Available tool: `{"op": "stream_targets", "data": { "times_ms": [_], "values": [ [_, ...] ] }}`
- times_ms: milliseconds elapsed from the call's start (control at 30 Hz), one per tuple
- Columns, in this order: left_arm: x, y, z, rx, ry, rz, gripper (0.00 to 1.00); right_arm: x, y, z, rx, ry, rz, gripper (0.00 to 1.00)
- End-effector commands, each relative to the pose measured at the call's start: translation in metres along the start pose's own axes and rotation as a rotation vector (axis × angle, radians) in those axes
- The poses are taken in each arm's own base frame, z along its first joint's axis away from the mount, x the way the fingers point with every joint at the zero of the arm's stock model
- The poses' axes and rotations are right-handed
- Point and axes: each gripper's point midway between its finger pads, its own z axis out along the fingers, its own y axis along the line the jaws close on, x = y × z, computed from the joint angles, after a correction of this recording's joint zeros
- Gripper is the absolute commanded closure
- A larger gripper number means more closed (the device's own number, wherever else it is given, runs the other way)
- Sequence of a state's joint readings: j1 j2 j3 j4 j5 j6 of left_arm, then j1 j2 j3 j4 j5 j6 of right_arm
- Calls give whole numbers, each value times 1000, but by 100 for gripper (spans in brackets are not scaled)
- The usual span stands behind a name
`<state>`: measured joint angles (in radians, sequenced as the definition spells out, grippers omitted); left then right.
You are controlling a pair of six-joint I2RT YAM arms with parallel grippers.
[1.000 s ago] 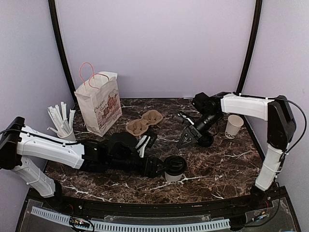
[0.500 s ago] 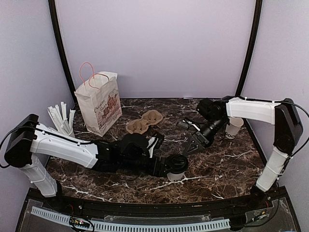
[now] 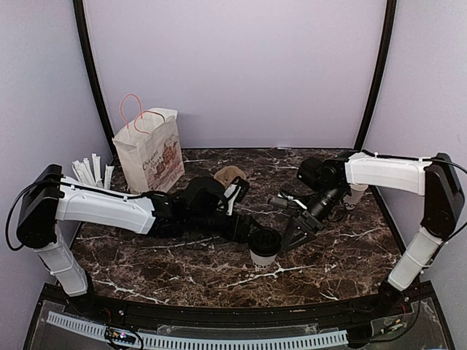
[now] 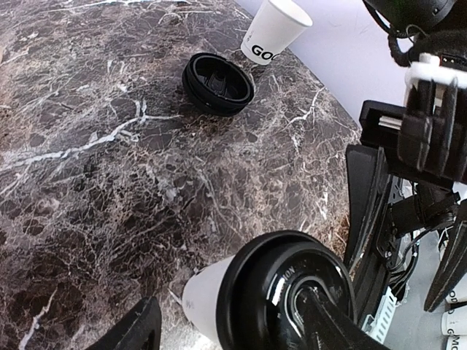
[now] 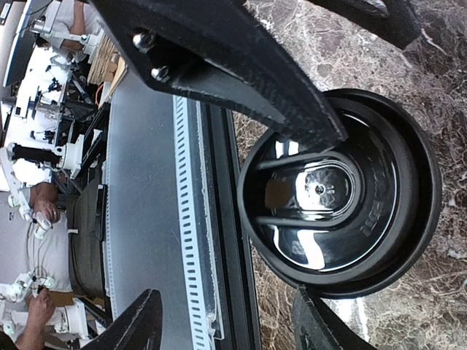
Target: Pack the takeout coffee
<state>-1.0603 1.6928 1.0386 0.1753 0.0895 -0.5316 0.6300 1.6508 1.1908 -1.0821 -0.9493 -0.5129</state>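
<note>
Dark brown marble veined with white formed the table (image 3: 343, 255). The takeout coffee (image 3: 264, 244) stood upright on it, a little toward 6 o'clock from the centre, with its black lid (image 5: 339, 197) seated on the white paper cup. The left gripper (image 4: 230, 310) lay at the cup's 9 o'clock side with its jaws spread wide. In the left wrist view one finger stood clear of the cup wall and the other crossed in front of the lid's rim, so it could not be told whether either touched the cup. The right gripper (image 5: 226, 299) sat low at the cup's 3 o'clock side, its jaws likewise wide apart and holding nothing. The glossy lid top was just ahead of them, and one fingertip overlapped the rim in the right wrist view. A printed paper bag (image 3: 149, 157) with pink handles stood upright toward 10 o'clock, well apart from the coffee. White wrapped straws (image 3: 91, 173) rose at the 9 o'clock edge behind the left arm, and a brown cardboard tray (image 3: 230, 175) showed only a corner past that arm. Toward 2 o'clock a spare lid (image 4: 217, 82) lay upside down near an open white cup (image 4: 273, 29) with black lettering.
</note>
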Motion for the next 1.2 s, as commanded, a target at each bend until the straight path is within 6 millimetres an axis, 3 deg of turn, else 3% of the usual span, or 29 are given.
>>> {"op": "stream_targets", "data": {
  "times_ms": [0, 167, 367, 467, 633, 767, 1033, 1167],
  "values": [
    [-12, -9, -9, 15, -24, 16, 31, 5, 13, -6, -4, 12, -37, 39],
    [-15, -1, -39, -13, -90, -98, 31, -3, 10, -19, 15, -30, -38, 41],
    [3, 2, -55, 29, -98, -191, 32, -3, -24, -16, 116, -31, 30, 44],
    [3, 5, -50, 26, -98, -184, 34, -4, -38, -16, 172, -30, 49, 44],
    [-6, -8, -34, 79, -80, -169, 35, -11, -48, -23, 254, -40, 39, 44],
    [2, -9, -28, 101, -53, -195, 35, -19, -49, -27, 260, -52, 31, 44],
    [12, -26, -37, 176, -70, -255, 30, -39, -50, -27, 216, -85, 19, 45],
    [24, -22, -31, 159, -25, -293, 31, -46, -53, -26, 202, -95, 23, 46]
  ]
}}
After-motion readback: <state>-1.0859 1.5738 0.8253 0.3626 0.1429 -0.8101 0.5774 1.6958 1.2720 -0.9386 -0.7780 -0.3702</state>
